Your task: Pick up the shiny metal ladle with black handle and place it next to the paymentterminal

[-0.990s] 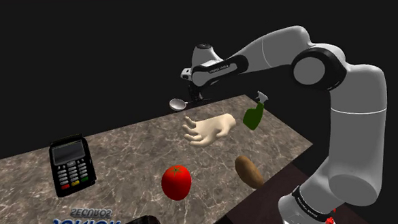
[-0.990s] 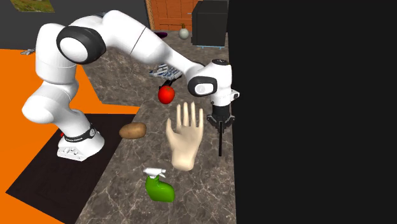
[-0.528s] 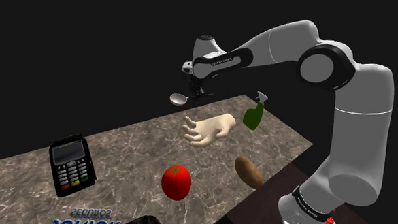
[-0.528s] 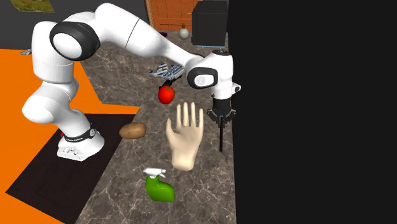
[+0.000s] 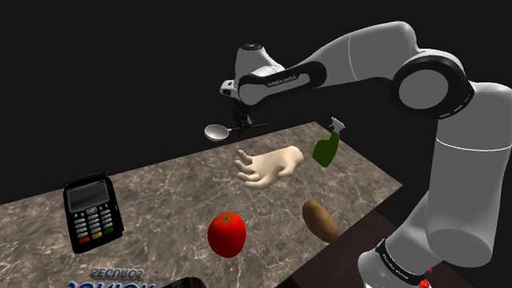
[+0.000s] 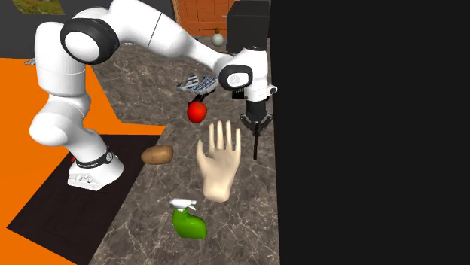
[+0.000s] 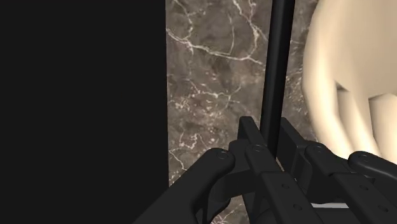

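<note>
The ladle hangs above the marble counter's far edge; its shiny bowl (image 5: 215,131) points to the shoulder view's left and its thin black handle (image 6: 256,144) (image 7: 277,63) runs out from the hand. My gripper (image 5: 244,122) (image 6: 254,125) (image 7: 272,145) is shut on that handle, one finger (image 7: 250,137) pressing each side. The black payment terminal (image 5: 92,211) with a grey screen and coloured keys lies on the counter, well off to the shoulder view's left and nearer the camera than the ladle.
A cream model hand (image 5: 268,167) (image 6: 218,162) (image 7: 350,83) lies just beside the ladle. A green spray bottle (image 5: 326,148), a potato (image 5: 319,219) and a red tomato (image 5: 226,233) also sit on the counter (image 5: 159,190). Beyond the far edge is a black area.
The arm has carried the held ladle up a little and toward the shoulder view's left, along the counter's far edge. Nothing else has shifted.
</note>
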